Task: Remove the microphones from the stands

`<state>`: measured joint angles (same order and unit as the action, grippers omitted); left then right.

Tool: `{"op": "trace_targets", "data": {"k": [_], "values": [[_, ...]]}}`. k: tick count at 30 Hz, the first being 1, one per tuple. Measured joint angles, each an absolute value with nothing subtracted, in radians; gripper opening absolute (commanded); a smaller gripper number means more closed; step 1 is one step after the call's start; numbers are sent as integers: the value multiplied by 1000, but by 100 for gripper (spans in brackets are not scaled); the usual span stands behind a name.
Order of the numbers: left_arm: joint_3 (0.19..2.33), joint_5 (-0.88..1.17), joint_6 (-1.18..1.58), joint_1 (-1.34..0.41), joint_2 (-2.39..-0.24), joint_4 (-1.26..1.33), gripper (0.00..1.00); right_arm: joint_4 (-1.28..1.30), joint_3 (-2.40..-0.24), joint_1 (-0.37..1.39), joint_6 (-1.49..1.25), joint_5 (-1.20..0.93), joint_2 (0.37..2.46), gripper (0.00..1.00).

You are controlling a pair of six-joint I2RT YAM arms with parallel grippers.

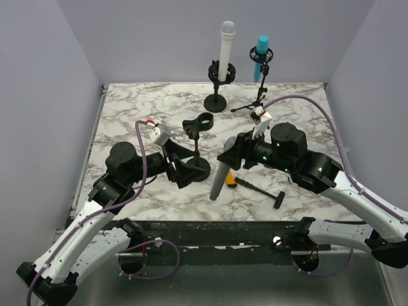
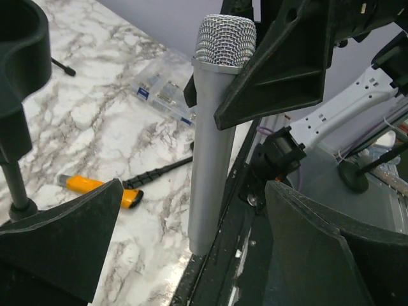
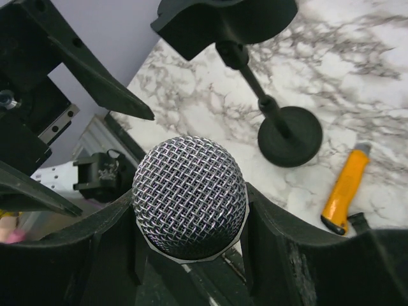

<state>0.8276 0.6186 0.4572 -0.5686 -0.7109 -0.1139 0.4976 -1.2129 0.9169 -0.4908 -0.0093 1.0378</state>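
The grey microphone [image 1: 220, 182] is out of the stand [image 1: 199, 146] and hangs slanted at the lower centre of the top view, head up and tail towards the table's [image 1: 127, 115] front edge. The right gripper [image 1: 228, 159] is clamped around it just below the head. The main risk is slippage: the body is a smooth, slightly tapering matte cylinder held high up, so its long lower part could pivot or slide through the pads. Swinging it could also knock the tail against the stand. The left gripper [image 1: 180, 167] stands spread wide and empty beside the stand's clip; a careless withdrawal might tip the light, round-footed stand. The head is a domed silver wire mesh. The stand is thin black metal with a C-shaped clip [image 1: 199, 123], and the tabletop is glossy veined marble.
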Motion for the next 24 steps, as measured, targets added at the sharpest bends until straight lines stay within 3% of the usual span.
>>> {"op": "trace_targets", "data": {"k": [11, 17, 20, 21, 24], "values": [[725, 567, 498, -709, -709, -65, 84, 334, -1147, 917, -599, -184, 1070, 1], [724, 525, 525, -761, -813, -25, 46, 295, -1132, 917, -614, -208, 1076, 1], [732, 527, 532, -763, -846, -13, 15, 271, -1100, 915, -621, -212, 1078, 1], [743, 535, 530, -766, -860, -22, 3, 262, -1087, 914, -625, -210, 1078, 4], [761, 550, 517, -776, -881, -48, 0, 250, -1071, 907, -632, -204, 1077, 53]]}}
